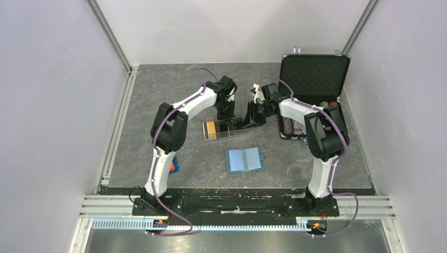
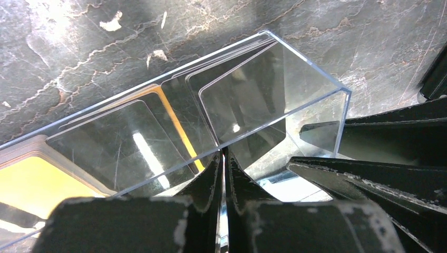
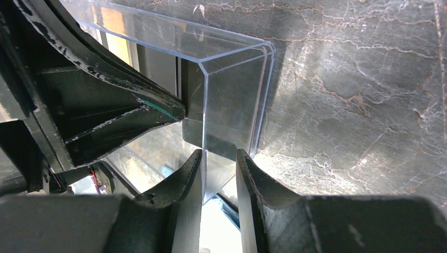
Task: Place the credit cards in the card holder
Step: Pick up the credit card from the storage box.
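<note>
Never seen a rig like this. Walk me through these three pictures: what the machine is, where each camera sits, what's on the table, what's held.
These are two robot arms bolted to the near edge of a dark table, each ending in a two-finger gripper. The wide picture looks down from above and behind; the other two come from cameras on each wrist. On the table lie a clear tray with orange cards, an open blue card holder and an open black case. The left gripper is shut at the tray's long wall; the right gripper is closed on its end wall. Neither holds a card.
</note>
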Robot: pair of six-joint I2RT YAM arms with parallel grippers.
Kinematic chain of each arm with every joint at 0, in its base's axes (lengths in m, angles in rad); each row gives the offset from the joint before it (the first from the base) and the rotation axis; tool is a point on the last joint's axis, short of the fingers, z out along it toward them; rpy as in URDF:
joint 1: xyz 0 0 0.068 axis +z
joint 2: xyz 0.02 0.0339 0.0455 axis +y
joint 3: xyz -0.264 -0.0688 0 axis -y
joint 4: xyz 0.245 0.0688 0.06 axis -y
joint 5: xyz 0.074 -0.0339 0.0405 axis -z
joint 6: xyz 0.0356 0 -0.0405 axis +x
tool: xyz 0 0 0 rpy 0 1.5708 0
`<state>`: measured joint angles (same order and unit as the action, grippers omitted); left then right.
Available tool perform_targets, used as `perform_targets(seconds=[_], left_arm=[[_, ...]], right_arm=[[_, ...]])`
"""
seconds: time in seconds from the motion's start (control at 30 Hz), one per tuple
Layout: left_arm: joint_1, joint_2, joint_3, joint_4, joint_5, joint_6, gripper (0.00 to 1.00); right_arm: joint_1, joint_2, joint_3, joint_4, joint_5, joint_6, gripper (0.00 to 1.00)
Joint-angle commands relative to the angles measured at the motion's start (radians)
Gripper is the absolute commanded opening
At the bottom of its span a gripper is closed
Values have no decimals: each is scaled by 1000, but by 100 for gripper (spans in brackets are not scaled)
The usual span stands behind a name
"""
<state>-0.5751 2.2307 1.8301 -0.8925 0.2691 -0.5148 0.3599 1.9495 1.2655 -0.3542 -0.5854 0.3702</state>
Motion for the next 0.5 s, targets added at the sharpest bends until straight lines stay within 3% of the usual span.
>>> perform_targets(seconds=[0.0,0.47], left_arm=[[-6,13,66,8,-17,39,8],[-8,11,65,63,62,1,20]], right_arm=[[10,-12,-11,-64,3,-13,26],[34,-37,-28,-56,-42,38,26]])
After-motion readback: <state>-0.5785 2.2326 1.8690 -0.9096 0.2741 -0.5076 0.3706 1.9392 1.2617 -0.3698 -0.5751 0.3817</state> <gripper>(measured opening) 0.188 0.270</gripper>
